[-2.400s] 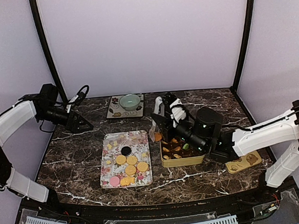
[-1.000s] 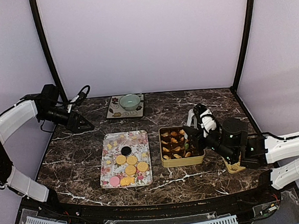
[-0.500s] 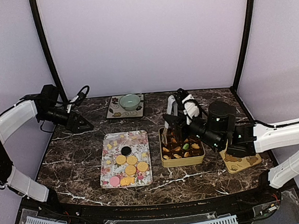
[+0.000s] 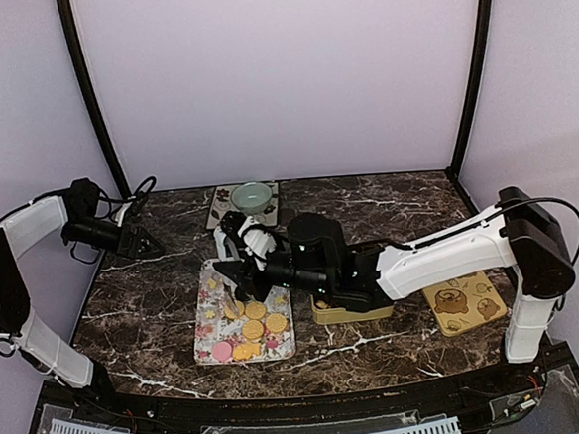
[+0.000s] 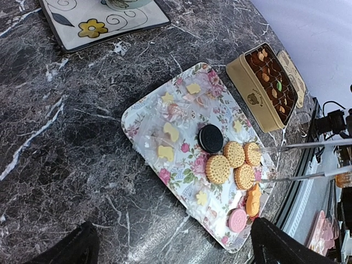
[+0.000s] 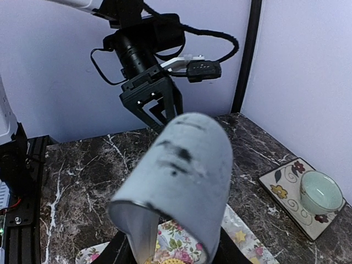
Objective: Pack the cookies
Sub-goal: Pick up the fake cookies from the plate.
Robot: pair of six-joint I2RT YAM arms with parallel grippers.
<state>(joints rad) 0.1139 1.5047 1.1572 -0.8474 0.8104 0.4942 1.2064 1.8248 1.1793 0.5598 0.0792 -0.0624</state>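
On the dark marble table [image 4: 155, 286], most cookies [image 5: 228, 162] lie on the floral tray [image 5: 148, 126] at centre left of the overhead frame: golden rounds, one dark, one pink. More cookies sit in the gold tin [image 5: 250, 91] just right of the tray. The right gripper [image 4: 232, 281] hangs over the tray's upper half, and its jaws grip a utensil. Two thin pale prongs [image 5: 297, 146] end beside the golden rounds. The left gripper [image 4: 142, 244], at the left edge, is spread wide and empty.
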